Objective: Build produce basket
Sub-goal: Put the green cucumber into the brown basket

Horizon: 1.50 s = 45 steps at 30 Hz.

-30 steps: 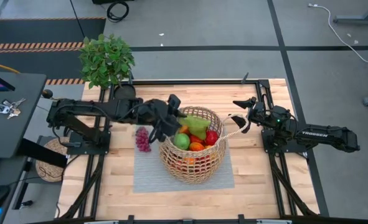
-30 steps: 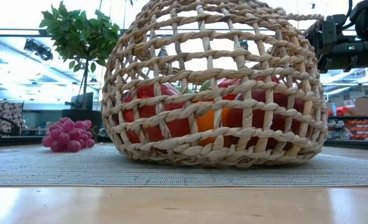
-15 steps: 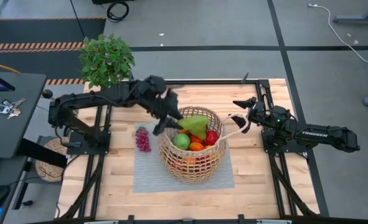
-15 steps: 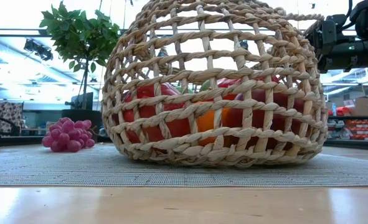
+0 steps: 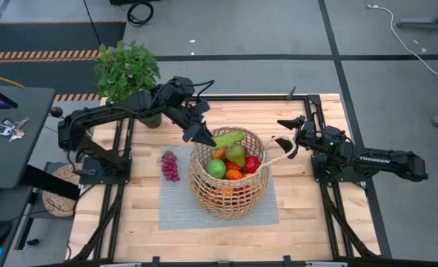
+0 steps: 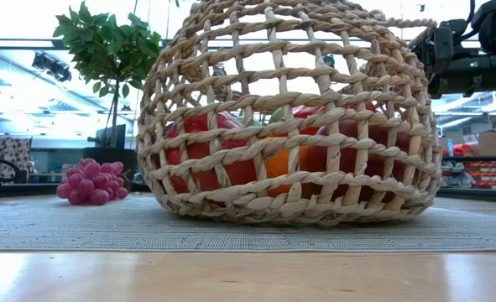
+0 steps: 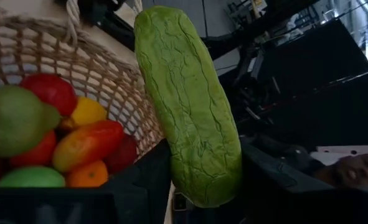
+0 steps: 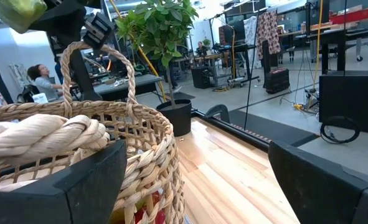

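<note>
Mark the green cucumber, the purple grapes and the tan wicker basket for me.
green cucumber [image 7: 190, 112]: left wrist view, mid-length of its skin.
purple grapes [image 5: 170, 165]: high view, centre of the bunch.
tan wicker basket [image 6: 289, 201]: low view, lower front wall.

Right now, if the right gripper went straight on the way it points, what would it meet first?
The right gripper points at the basket. Only one of its open fingers is at the near loop handle, so it would probably meet that handle first, then the rim; depth is unclear.
</note>
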{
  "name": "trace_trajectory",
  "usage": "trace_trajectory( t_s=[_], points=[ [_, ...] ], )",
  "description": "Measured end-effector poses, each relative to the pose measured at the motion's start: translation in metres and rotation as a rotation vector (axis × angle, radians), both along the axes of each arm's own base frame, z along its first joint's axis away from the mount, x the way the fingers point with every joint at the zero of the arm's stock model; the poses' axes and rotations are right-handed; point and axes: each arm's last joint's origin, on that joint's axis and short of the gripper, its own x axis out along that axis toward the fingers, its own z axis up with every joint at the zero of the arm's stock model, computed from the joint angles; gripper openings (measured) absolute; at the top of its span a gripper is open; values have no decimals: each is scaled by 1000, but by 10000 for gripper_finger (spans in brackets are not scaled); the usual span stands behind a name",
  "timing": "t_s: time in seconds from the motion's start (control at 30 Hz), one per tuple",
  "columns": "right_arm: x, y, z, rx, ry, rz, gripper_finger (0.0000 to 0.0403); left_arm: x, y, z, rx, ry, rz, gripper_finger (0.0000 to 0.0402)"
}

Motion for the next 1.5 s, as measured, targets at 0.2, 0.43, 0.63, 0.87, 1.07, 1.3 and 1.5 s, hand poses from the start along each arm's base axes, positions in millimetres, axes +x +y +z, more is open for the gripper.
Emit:
trace_trajectory(
  t_s=[0.2,0.43,0.63,0.87,1.07,1.3,1.5],
  points=[
    [0,0,0,0,0,0,394,0,-1,0,-29,9,-11,158],
    [0,0,0,0,0,0,394,0,-1,0,-29,9,-11,158],
    [0,0,0,0,0,0,394,0,-1,1,-30,3,-20,158],
    [0,0,0,0,0,0,394,1,-3,1,265,-174,-123,158],
    [0,0,0,0,0,0,394,5,-15,-4,778,-304,-207,158],
    [0,0,0,0,0,0,394,9,-33,-8,1283,-272,-259,162],
    [0,0,0,0,0,0,394,10,-47,-8,1479,-260,-306,187]
  ],
)
